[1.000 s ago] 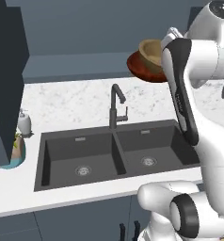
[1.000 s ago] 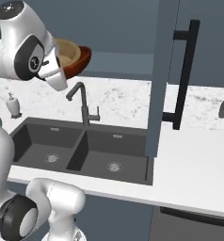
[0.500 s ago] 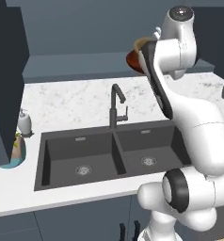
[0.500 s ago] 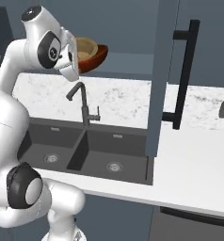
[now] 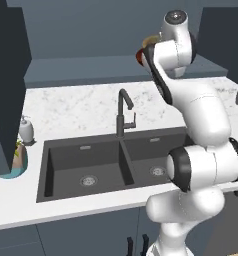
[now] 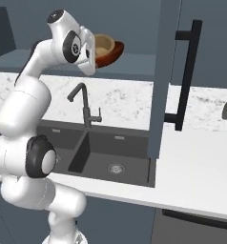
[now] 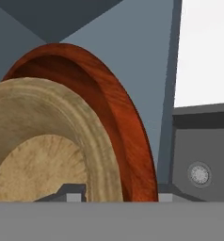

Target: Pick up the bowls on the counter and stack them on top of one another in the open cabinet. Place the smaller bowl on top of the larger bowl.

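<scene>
A white marble counter (image 5: 81,107) holds a dark double sink (image 5: 106,165) and a black tap (image 5: 123,112). High above it, the small tan bowl (image 6: 103,45) sits inside the big red bowl (image 6: 110,52), left of the open cabinet door (image 6: 160,81). The gripper is in view beside the bowls, pinching their rims from the side.

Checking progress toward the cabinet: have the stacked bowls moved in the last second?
Yes. In the right base view the bowls have travelled right, past the faucet, nearer the cabinet door.
</scene>
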Tool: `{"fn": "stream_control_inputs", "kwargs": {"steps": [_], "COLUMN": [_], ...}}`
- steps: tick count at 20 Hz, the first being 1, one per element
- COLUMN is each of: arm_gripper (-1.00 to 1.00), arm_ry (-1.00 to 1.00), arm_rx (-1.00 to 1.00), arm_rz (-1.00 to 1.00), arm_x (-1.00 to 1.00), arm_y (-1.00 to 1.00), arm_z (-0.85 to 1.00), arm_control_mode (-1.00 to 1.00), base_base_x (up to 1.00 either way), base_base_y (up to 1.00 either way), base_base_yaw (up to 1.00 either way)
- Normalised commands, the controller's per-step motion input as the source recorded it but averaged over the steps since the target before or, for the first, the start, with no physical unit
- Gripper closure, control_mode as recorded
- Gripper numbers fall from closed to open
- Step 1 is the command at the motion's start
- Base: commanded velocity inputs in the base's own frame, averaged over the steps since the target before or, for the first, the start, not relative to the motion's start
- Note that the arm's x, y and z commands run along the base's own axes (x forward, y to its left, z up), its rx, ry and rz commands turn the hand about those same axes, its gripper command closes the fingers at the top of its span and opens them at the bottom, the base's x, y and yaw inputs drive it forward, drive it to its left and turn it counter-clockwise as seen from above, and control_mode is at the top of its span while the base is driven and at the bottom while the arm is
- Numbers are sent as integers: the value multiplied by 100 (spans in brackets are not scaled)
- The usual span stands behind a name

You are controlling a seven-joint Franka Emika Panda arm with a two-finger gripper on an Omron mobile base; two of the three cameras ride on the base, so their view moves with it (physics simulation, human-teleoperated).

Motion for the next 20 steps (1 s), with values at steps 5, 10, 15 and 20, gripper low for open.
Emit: {"fn": "stream_control_inputs", "kwargs": {"steps": [5, 10, 15, 20], "arm_gripper": [-100, -100, -100, -100], "arm_ry": [0, 0, -6, -4], "arm_rx": [0, 1, 0, 0], "arm_rz": [-3, 0, -2, 0], "arm_x": [95, 51, -84, -100], "arm_y": [-18, -10, 4, 30], "arm_z": [-20, -9, -8, -30], "arm_control_mode": [-100, -100, -100, -100], "base_base_x": [0, 0, 0, 0], "base_base_y": [0, 0, 0, 0], "base_base_yaw": [0, 0, 0, 0]}}
